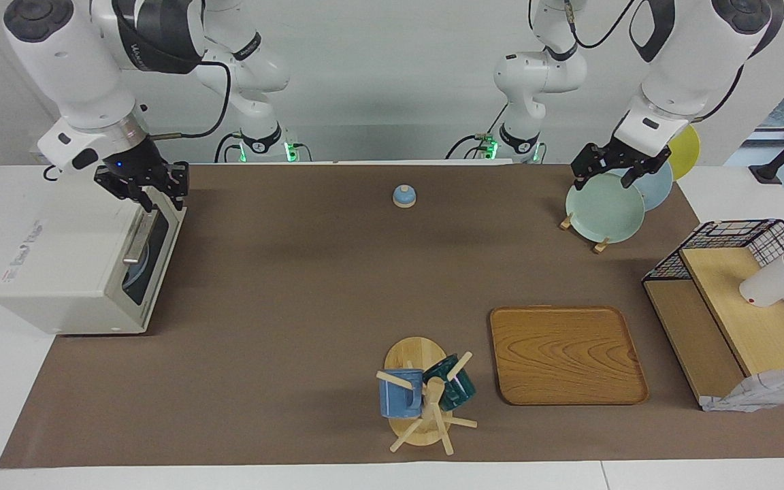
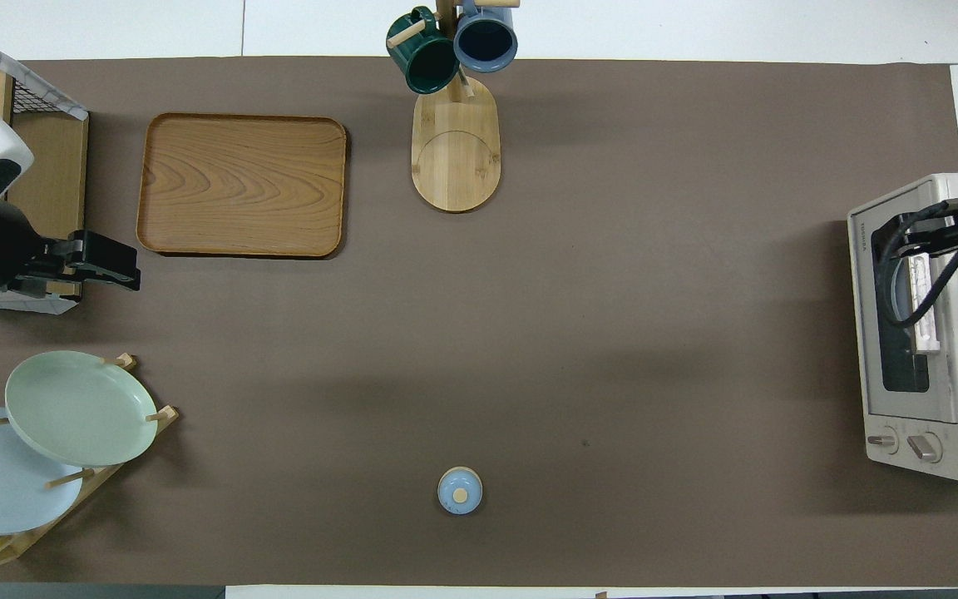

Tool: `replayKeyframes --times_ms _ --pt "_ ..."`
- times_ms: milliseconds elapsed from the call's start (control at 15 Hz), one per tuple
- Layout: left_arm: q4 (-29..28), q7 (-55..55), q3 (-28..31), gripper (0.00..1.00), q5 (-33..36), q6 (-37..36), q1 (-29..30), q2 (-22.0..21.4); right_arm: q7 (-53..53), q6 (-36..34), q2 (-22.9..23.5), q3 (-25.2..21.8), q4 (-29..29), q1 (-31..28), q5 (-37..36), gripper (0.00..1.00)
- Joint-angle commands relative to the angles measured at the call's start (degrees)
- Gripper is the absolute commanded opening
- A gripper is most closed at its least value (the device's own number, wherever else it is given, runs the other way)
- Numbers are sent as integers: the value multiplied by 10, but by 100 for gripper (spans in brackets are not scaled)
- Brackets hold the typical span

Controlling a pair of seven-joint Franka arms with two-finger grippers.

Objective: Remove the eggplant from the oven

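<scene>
From the facing camera, my right gripper (image 1: 150, 197) sits at the top front edge of the oven (image 1: 65, 272), at the right arm's end of the counter (image 1: 310, 286). Its jaws are closing above the door handle (image 1: 139, 235). The door is shut, so the eggplant must be inside. I can't see it through the dark glass, only a pale round shape, so I can't tell which way its long axis or stem points.

My worry is an off-centre grip. If I pull from one end of the bar, the jaws could slip off or the light oven could be dragged along the counter. The left gripper (image 1: 613, 170) waits over the green plate (image 1: 603, 207), jaws spread.

From overhead, the cable crosses the handle, and the glass again shows no eggplant. If it lies crosswise near the door, a blind reach could knock it.
</scene>
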Motion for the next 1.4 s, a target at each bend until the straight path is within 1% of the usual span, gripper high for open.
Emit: replayKeyframes --times_ms 0,200,533,733,1333 --pt "3 -3 -3 100 5 -6 5 -4 -7 81 -28 1 -93 -29 -25 0" --pt "2 -3 -2 100 5 -6 5 -4 2 109 -31 1 -131 -36 -37 0" --pt "2 -3 -3 100 5 -6 5 -4 2 128 -30 1 -156 -38 -79 0" --pt "2 -3 -2 100 5 -6 5 -4 2 142 -32 1 -174 -44 -79 0" --pt "2 -3 -3 100 5 -6 5 -4 -3 155 -34 1 -198 -50 -87 0"
